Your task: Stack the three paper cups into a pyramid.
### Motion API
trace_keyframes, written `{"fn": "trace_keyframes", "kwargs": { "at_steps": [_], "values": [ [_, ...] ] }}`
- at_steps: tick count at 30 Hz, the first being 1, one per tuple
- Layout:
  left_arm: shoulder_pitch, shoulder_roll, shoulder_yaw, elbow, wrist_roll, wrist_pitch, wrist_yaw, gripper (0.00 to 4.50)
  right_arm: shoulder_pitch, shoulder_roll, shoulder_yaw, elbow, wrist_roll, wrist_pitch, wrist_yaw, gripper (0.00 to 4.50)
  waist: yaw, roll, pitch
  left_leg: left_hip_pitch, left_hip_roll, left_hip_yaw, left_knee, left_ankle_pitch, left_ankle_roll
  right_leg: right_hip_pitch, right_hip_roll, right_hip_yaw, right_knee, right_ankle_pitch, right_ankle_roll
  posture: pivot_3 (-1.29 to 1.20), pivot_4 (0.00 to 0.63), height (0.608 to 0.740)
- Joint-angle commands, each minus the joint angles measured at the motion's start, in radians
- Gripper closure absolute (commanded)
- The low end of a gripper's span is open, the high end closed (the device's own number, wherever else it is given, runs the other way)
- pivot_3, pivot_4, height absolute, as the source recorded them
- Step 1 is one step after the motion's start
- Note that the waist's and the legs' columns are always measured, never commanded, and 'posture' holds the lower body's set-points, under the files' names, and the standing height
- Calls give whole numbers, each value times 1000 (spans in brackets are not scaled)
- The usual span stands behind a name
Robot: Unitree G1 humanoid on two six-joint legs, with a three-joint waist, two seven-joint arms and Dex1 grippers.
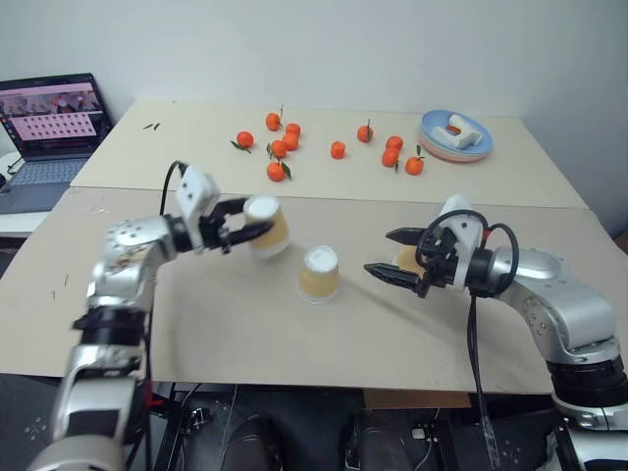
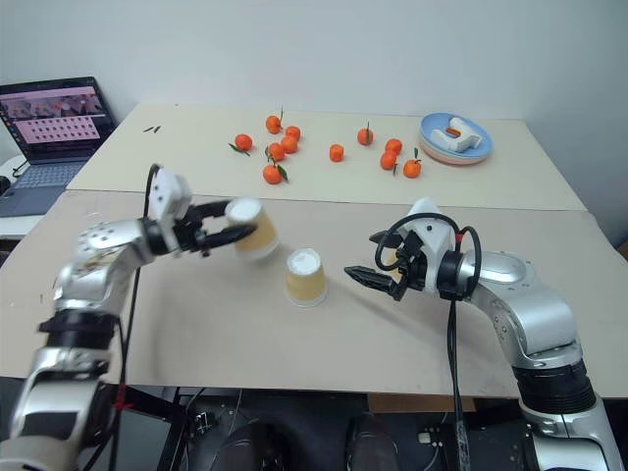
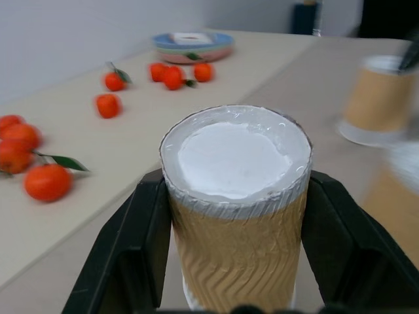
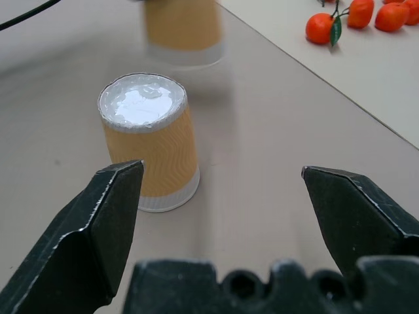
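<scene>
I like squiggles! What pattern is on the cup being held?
Tan-yellow wavy zigzag ridges on the held cup, clearest in the left wrist view.

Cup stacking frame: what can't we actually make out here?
- Third paper cup: mostly hidden behind the open right gripper in the eye views; blurred in the left wrist view.
- Cup held by the left gripper: its rim is cut off at the left wrist view's edge.
- Laptop: screen content too small.
- Plates: the white item on them can't be identified.
</scene>
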Motion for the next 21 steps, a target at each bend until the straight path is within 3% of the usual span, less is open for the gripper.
{"fn": "trace_keyframes", "kwargs": {
  "at_steps": [1, 5, 13, 21],
  "values": [
    [39, 77, 3, -101, -42, 64, -83, 1777, -2, -2, -26, -14, -3, -32, -6, 0, 7, 1, 1, 0, 0, 0, 0, 0, 0, 0, 0, 0, 0, 0, 0, 0, 150, 663],
    [76, 109, -48, -95, 3, 15, -144, 1777, -1, 2, -32, -15, -3, -33, -12, 0, 21, 1, 1, -1, 0, -1, 1, 0, 0, 0, -1, 0, 0, -1, 2, 0, 150, 663],
    [11, -71, -138, -15, 61, -72, -85, 1777, 4, -9, -48, -22, 2, -23, -24, 0, 37, 2, 1, -2, -1, -1, 2, -1, 1, 1, -1, -1, -1, 0, 1, 0, 150, 663],
    [-15, -121, -170, 10, 75, -98, -98, 1777, 22, -28, -73, -48, 13, -6, -34, 0, 30, 2, 1, -1, -1, -1, 1, -1, 1, 1, -1, -1, -1, 0, 1, 0, 150, 663]
  ]
}}
